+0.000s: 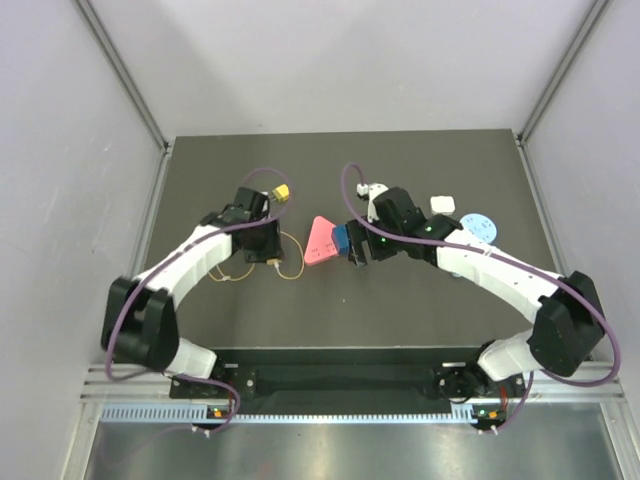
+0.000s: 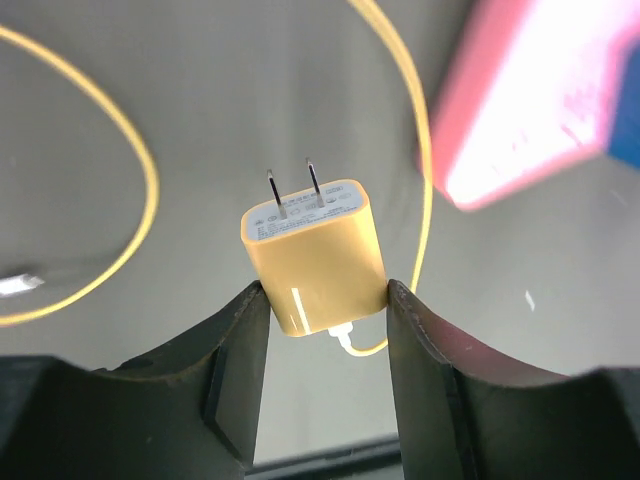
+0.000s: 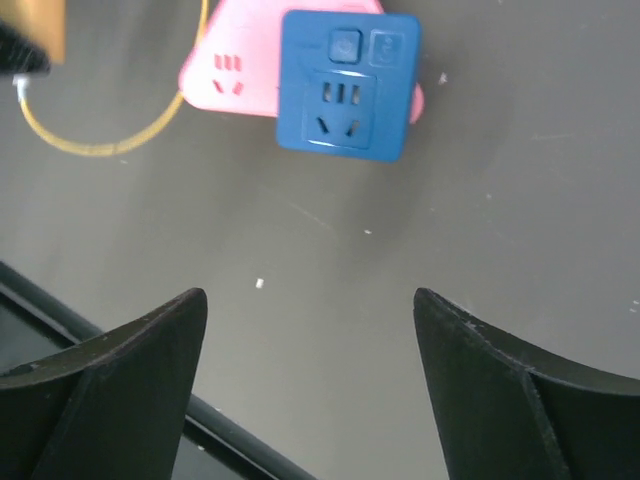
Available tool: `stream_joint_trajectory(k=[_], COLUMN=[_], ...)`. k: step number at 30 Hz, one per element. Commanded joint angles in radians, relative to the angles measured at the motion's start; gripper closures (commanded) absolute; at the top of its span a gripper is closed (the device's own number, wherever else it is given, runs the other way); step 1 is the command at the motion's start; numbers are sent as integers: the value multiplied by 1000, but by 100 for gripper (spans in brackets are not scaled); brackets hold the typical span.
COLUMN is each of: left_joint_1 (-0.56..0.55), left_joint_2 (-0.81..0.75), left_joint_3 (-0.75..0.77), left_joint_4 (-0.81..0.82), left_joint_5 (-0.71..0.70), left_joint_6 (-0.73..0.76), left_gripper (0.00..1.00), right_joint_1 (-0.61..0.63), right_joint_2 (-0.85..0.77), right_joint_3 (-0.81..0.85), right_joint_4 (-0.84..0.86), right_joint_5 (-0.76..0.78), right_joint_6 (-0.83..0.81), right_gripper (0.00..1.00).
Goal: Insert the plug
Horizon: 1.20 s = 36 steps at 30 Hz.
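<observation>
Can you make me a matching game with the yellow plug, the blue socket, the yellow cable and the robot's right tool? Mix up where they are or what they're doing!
Things:
1. yellow plug
2. blue socket
3. yellow cable
4. right tool

Places or states:
A. open, nothing between its fingers
B. lying in a loop on the table
C. pinched in the left tool, prongs pointing away from it
D. up against the pink block

Pairs: 1-C, 2-D, 3-B, 4-A
</observation>
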Motion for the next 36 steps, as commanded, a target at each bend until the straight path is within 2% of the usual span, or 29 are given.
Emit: stream_joint_trajectory(k=[1,4,8,11,14,21,36], left_joint_1=[7,-14,-39,-51,-59,-108,-143], left_joint_2=[-195,-326,-436,-508,-522,-519,-495], left_joint_3=[-58,-106,-133,-147,-152,-143,-111], left_joint_4=[67,124,146,156,163,182,182], left_joint_5=[119,220,314,342,374,405,395], left_joint_6=[68,145,203,228,242,249,262], left_gripper=[100,100,100,100,100,100,100], right_joint_1=[-7,-50,-126,-137,-134,-105,-22], right_joint_2=[-90,-111,-93,-50,-7,86,296], right_joint_3=[-13,-3,32,80,104,181,393], right_joint_4=[132,174,253,283,300,269,105], right_joint_5=[-48,-138,-530,-693,-783,-838,-812], right_joint_6=[66,126,203,246,269,258,180], right_gripper=[18,23,26,28,32,34,37])
